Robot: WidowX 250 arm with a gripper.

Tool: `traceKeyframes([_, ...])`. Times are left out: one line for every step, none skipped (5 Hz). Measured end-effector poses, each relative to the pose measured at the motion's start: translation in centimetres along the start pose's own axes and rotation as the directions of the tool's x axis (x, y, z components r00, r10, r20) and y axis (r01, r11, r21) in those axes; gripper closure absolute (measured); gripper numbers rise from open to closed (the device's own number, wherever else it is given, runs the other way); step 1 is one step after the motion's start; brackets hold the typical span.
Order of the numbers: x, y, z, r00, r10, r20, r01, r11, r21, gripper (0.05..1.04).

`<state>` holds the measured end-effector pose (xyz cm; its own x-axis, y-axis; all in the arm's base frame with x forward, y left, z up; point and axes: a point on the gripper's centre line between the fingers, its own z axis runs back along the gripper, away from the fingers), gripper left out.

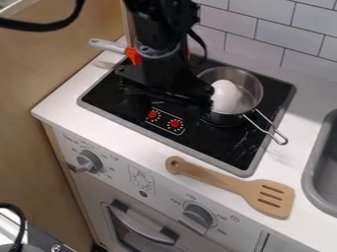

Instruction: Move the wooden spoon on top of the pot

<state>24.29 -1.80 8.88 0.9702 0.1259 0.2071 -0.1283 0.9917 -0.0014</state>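
Your tool hangs over the black stove, just beside the metal pot; you cannot tell whether it is wide or narrow. A white egg-shaped object sits in the pot. Your wooden spoon, with 4 slots, lies flat on the white surface in front of the stove, near 2 oven knobs.

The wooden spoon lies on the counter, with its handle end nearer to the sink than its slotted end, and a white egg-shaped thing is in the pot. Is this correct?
Not quite. The camera view shows the slotted end of the spoon nearer to the sink. The spoon does lie on the counter, and a white egg-shaped thing is in the pot.
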Motion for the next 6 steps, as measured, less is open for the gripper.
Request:
traceKeyframes([0.0, -0.1, 0.0, 1.000, 0.000, 0.000, 0.000, 1.000, -0.001, 0.083])
traceKeyframes([-0.1, -0.1, 0.0, 1.000, 0.000, -0.002, 0.000, 1.000, -0.002, 0.083])
traceKeyframes([0.0, -0.1, 0.0, 1.000, 0.000, -0.001, 0.000, 1.000, 0.000, 0.083])
traceKeyframes([0.0, -0.1, 0.0, 1.000, 0.013, 0.002, -0.013, 1.000, 0.008, 0.084])
traceKeyframes([-1.2, 1.1, 0.9, 0.961, 0.251, 0.116, -0.263, 0.960, 0.099, 0.083])
traceKeyframes([-2.3, 2.6, 1.1, 0.876, 0.438, 0.200, -0.475, 0.855, 0.210, 0.083])
